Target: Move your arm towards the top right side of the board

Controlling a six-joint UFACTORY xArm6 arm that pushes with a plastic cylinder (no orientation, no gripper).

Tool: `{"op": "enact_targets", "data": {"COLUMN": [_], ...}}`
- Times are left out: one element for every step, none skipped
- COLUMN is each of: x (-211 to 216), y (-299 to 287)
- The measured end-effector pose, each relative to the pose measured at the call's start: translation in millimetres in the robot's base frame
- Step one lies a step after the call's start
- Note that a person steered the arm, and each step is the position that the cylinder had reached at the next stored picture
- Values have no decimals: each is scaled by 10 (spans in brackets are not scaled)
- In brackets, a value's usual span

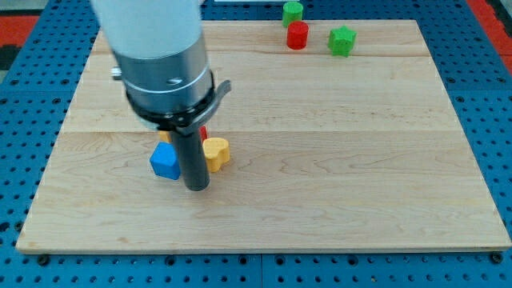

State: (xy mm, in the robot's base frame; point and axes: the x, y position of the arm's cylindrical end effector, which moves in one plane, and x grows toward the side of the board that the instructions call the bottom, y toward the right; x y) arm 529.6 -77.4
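My tip [197, 187] rests on the wooden board [320, 160] at the lower left of centre. It sits just right of a blue block [165, 161] and just below-left of a yellow heart-shaped block [216, 152]. A small red block [203, 133] shows partly behind the rod. At the view's top right stand a red cylinder [298, 35], a green star-shaped block [342, 40] and a green block [293, 11] at the board's top edge.
The arm's grey and white body [160, 56] hangs over the board's upper left and hides that part. A blue pegboard [480, 48] surrounds the board on all sides.
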Motion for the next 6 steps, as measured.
{"op": "enact_targets", "data": {"x": [190,101,-883,-1618,-2377,-2810], "y": [93,532,1123,2353,3476,3149]}}
